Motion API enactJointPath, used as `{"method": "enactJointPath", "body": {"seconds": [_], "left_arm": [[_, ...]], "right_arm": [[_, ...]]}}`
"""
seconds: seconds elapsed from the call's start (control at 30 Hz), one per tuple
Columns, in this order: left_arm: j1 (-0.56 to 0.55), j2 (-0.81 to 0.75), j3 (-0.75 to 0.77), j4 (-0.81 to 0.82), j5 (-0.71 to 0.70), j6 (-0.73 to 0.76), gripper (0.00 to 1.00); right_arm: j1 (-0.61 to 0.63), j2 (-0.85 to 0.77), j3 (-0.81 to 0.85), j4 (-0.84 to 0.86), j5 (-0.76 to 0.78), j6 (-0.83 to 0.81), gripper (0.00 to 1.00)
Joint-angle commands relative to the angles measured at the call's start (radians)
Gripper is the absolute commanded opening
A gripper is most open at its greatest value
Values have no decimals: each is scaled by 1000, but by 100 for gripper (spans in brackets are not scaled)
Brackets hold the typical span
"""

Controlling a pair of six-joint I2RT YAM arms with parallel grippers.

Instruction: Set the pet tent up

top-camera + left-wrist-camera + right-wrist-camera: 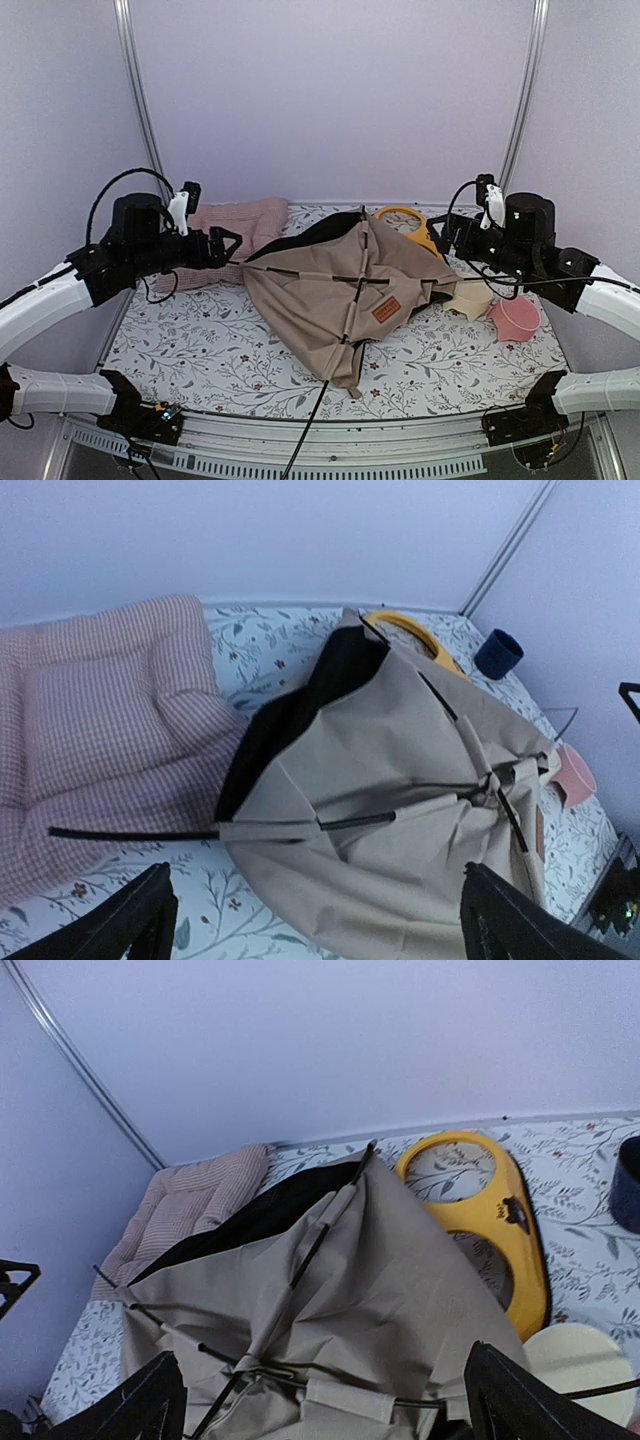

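Observation:
The pet tent (335, 295) lies collapsed in the middle of the table, tan fabric with thin black poles crossing at its centre and a small brown label (386, 310). Its black lining (300, 710) shows along the far-left edge. One pole end (120, 833) sticks out to the left over the table. My left gripper (232, 243) hovers open at the tent's left corner, and the space between its fingers (150, 915) is empty. My right gripper (437, 232) hovers open at the tent's right side, above the fabric (380, 1290), holding nothing.
A pink checked cushion (240, 225) lies at the back left, touching the tent. A yellow oval bowl stand (410, 222) sits behind the tent, partly under it. A pink cup (515, 318), a cream disc (575, 1360) and a dark blue cup (497, 652) stand at the right.

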Motion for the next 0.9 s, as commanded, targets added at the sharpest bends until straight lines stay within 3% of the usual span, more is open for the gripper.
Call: {"method": "enactJointPath", "body": {"seconds": [0.0, 0.17, 0.27, 0.37, 0.6, 0.87], "left_arm": [[-116, -20, -58, -70, 48, -108, 98], [-261, -65, -174, -43, 54, -237, 94], [-349, -94, -244, 0, 39, -327, 93], [-447, -96, -277, 12, -25, -401, 91], [-578, -121, -353, 94, -116, -588, 89], [-647, -54, -342, 152, -173, -655, 89]], "right_arm": [[101, 19, -26, -90, -255, 220, 99], [472, 111, -24, -134, -90, 425, 99], [630, 184, 6, -152, -15, 543, 99], [747, 251, 23, -142, 23, 673, 93], [923, 387, 70, -145, 93, 914, 84], [1001, 476, 75, -33, 47, 992, 78]]}}
